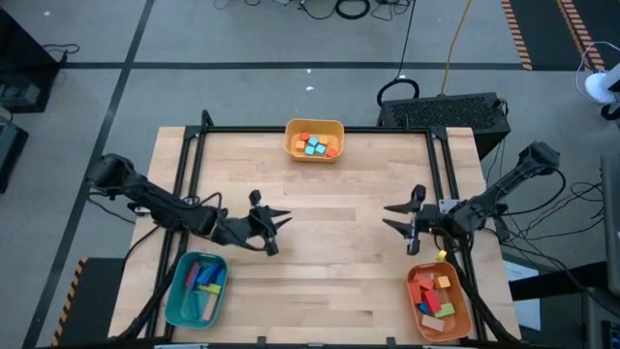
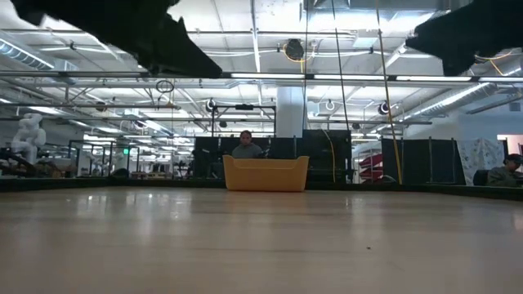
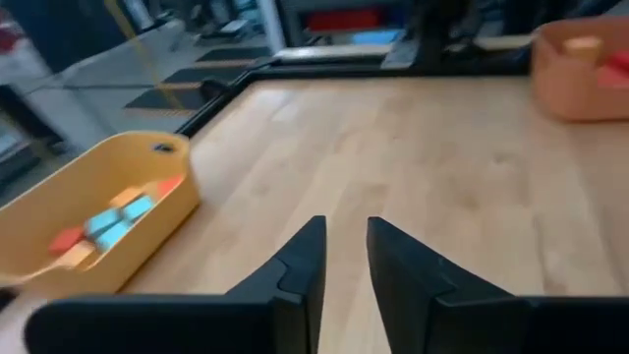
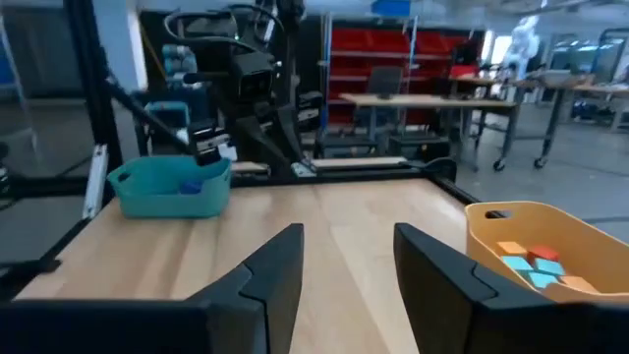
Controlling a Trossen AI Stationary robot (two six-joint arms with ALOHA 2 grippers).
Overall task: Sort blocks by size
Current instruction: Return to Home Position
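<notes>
The blocks I can see all lie in trays. Small cubes (image 1: 316, 145) fill the yellow tray (image 1: 314, 127) at the far middle. Long bars (image 1: 201, 279) lie in the teal tray (image 1: 172, 301) at the near left, and bricks (image 1: 434, 294) in the orange tray (image 1: 463, 308) at the near right. My left gripper (image 1: 281, 225) hovers above the table left of centre, its fingers (image 3: 305, 261) a narrow gap apart with nothing between them. My right gripper (image 1: 389, 218) hovers right of centre, open and holding nothing (image 4: 349, 231).
A black frame (image 1: 320, 129) runs along the table's far edge and down both sides. A black box (image 1: 446, 110) sits beyond the far right corner. Beyond the table, a person (image 2: 245, 145) sits behind the yellow tray (image 2: 265, 173) in the low view.
</notes>
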